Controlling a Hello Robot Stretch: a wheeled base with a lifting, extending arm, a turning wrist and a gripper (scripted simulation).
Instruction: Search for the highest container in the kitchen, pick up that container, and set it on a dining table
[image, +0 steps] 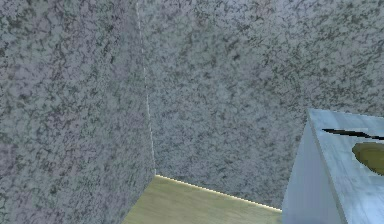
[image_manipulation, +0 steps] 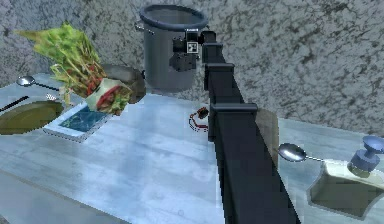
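A tall dark grey pot (image_manipulation: 165, 48) stands at the back of the pale marble counter (image_manipulation: 150, 160), against the speckled wall. The dark arm bar (image_manipulation: 235, 130) rises from the arm side view's bottom edge and reaches out to the pot. The gripper (image_manipulation: 181, 60) lies against the pot's right side, below the white marker squares (image_manipulation: 191, 44). With the pot right behind its far end, I cannot tell whether it holds anything.
On the counter are a leafy green bunch (image_manipulation: 72, 55), a brown lump (image_manipulation: 125, 78), a flat book (image_manipulation: 80, 120), an olive pan (image_manipulation: 25, 115), spoons (image_manipulation: 293, 152), a small red-and-white thing (image_manipulation: 200, 118) and a soap dispenser (image_manipulation: 365, 158). In the forward view, speckled walls (image: 200, 90) meet in a corner above wooden floor (image: 190, 205), with the counter's end (image: 325, 170) at right.
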